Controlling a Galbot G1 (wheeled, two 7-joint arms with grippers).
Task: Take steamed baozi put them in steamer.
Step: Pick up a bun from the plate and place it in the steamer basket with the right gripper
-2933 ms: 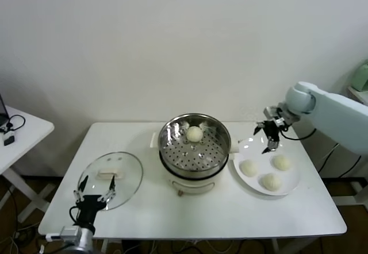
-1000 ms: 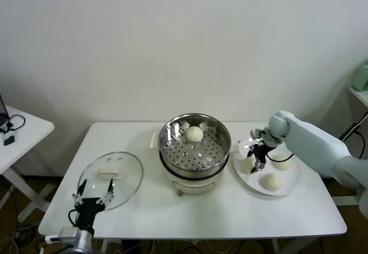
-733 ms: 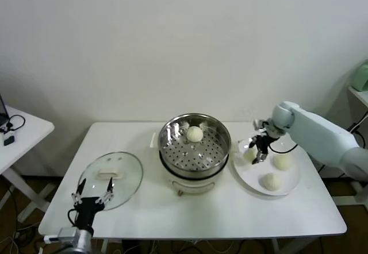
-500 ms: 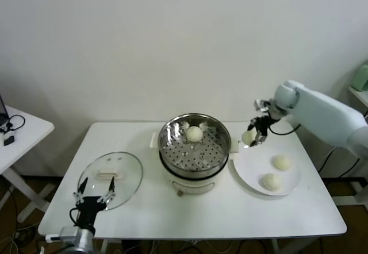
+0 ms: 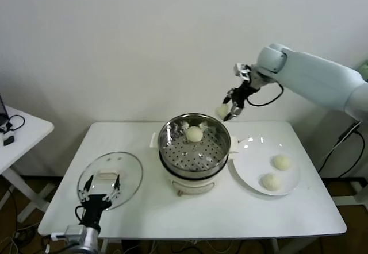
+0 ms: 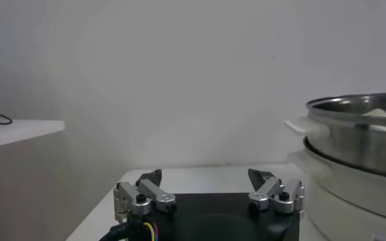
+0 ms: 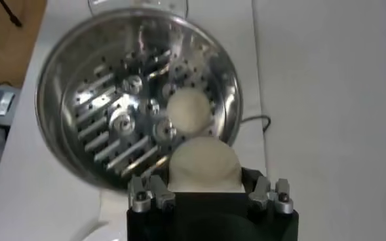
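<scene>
The steel steamer (image 5: pixel 194 146) stands mid-table on a white cooker base, with one baozi (image 5: pixel 194 133) inside near its back; both also show in the right wrist view, the steamer (image 7: pixel 81 98) and the baozi (image 7: pixel 189 111). My right gripper (image 5: pixel 229 110) is shut on a baozi (image 5: pixel 222 111), held in the air above the steamer's back right rim; the held baozi (image 7: pixel 204 165) sits between the jaws. Two more baozi (image 5: pixel 281 162) (image 5: pixel 270 181) lie on the white plate (image 5: pixel 250 161). My left gripper (image 5: pixel 99 192) is open and empty at the table's front left.
A round glass lid (image 5: pixel 112 175) lies flat at the front left, under and behind the left gripper. A small white side table (image 5: pixel 20 129) stands far left. The steamer's side (image 6: pixel 360 134) shows in the left wrist view.
My right gripper closed on a baozi from the plate, lifted it and carried it left and up to above the steamer's back right rim. The plate now holds two baozi.
</scene>
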